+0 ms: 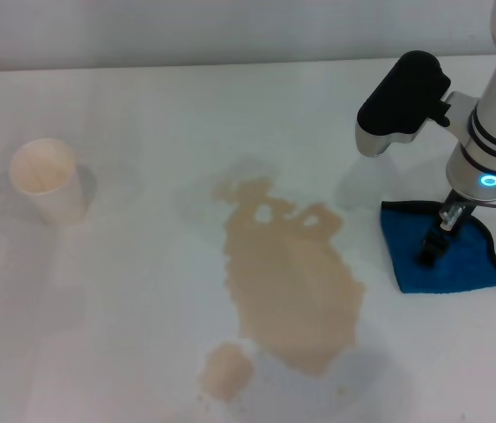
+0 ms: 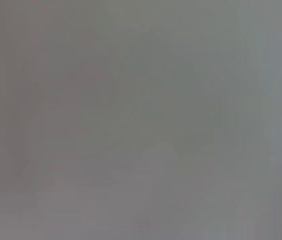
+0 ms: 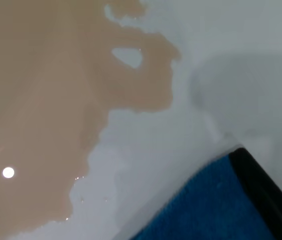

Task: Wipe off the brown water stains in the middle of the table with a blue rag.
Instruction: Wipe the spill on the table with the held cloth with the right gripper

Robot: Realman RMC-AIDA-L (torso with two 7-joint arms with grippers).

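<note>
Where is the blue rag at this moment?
In the head view, the blue rag lies flat on the table's right side, beside the brown water stains, under the right gripper.

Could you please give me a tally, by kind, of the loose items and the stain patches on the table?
Rags: 1, blue rag, under the right gripper
Cups: 1, cream cup
Stain patches: 2, large puddle and small blot
Total: 4
</note>
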